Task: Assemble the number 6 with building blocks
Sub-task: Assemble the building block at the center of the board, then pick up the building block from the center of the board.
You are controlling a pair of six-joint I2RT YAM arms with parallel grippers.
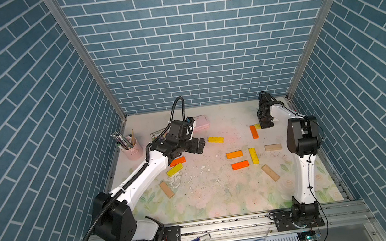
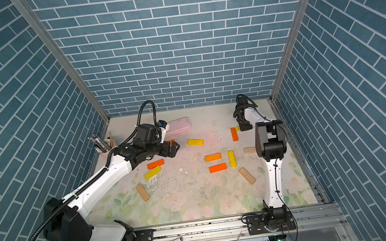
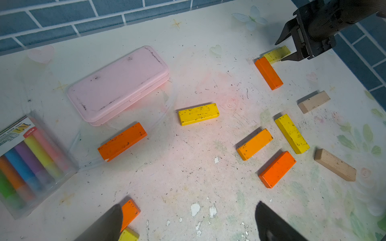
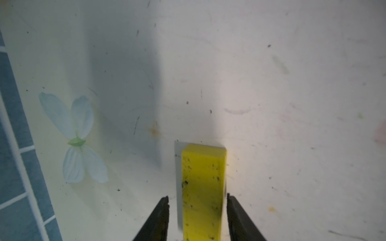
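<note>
In both top views my left gripper point(image 1: 201, 146) point(image 2: 174, 149) hangs over the table point(image 1: 209, 199) near the pink case point(image 1: 201, 122). Its jaws are spread wide and nothing is between them. My right gripper point(image 1: 266, 124) point(image 2: 245, 126) is down at the far right, over a yellow block point(image 1: 257, 126) that lies just beside an orange block point(image 1: 253, 132). The other building blocks lie flat and scattered. A central yellow block point(image 1: 215, 139) lies alone, and five blocks sit near my right arm, among them a tan block point(image 1: 270, 173). Four more lie by my left arm.

In the left wrist view my left fingertips point(image 3: 112, 219) stand far apart over bare table. The pink case point(image 3: 119, 83) and a clear pack of chalk sticks point(image 3: 31, 162) lie beyond them. Across the table my right gripper point(image 3: 279, 52) straddles one end of the yellow block point(image 3: 273, 56). The block's other end meets the orange block point(image 3: 268, 73) at a corner.

In the right wrist view the yellow block point(image 4: 203, 177) lies flat on the table between my right fingers point(image 4: 158, 217). There is a clear gap on one side, and the other tip is just beside the block. The jaws are parted around it, not pinching.
</note>
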